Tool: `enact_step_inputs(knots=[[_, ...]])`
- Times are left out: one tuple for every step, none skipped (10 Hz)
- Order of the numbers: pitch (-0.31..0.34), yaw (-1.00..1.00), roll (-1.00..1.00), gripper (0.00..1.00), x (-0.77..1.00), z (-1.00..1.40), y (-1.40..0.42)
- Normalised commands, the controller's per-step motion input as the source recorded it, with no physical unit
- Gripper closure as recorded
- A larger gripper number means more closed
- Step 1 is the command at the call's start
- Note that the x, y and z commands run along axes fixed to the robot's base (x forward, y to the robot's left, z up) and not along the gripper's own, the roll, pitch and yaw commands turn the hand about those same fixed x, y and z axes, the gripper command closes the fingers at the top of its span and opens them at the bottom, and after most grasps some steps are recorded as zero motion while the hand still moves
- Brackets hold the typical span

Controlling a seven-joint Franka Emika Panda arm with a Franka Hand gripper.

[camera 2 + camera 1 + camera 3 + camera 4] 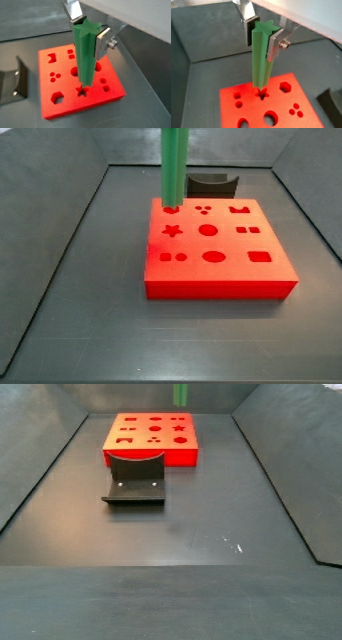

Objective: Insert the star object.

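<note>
The two-finger gripper (264,35) with flat silver plates and dark pads hangs above the red block and is clamped on the upper end of the long, slim green star-shaped peg with ridged sides (261,57), one finger (247,25) on each side of its star-shaped top; in both wrist views the peg (85,55) stands close to upright between the plates. The flat red block with shaped holes cut into its top (281,105) lies on the dark grey floor of a walled bin (80,328). In both wrist views the peg's lower tip appears right at a small star-shaped hole (82,91) in the block, but still hangs clear above it; the tip is not in the hole yet. In a side view the peg (174,168) comes down from above the picture towards the far left part of the red block (221,263), and only the peg shows there, the gripper being out of frame. The other holes in the block, round, square, hexagonal and arched ones among them, hold nothing. In a side view a dark grey L-shaped fixture on a base plate (135,484) stands on the floor just in front of the red block (154,439), and the lowest bit of the green peg (183,394) shows at the block's far edge. The fixture (17,82) also appears beside the block in a wrist view.
</note>
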Motion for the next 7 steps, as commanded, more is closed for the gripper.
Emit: enact_step_inputs(knots=[[-0.147,0.83,0.36,1.0,-0.03,-0.18,0.0],[-0.12,0.47,0.23,1.0,-0.03,-0.26,0.0],[0.0,0.0,-0.08,1.0,0.0,-0.08,0.02],[-0.093,0.0,-0.15,1.0,0.09,-0.36,0.0],[-0.19,-0.03,-0.23,1.0,0.11,-0.56,0.04],[-0.196,-0.11,-0.26,1.0,0.0,-0.51,0.09],[-0.119,-0.1,-0.21,1.0,0.0,-0.38,0.17]])
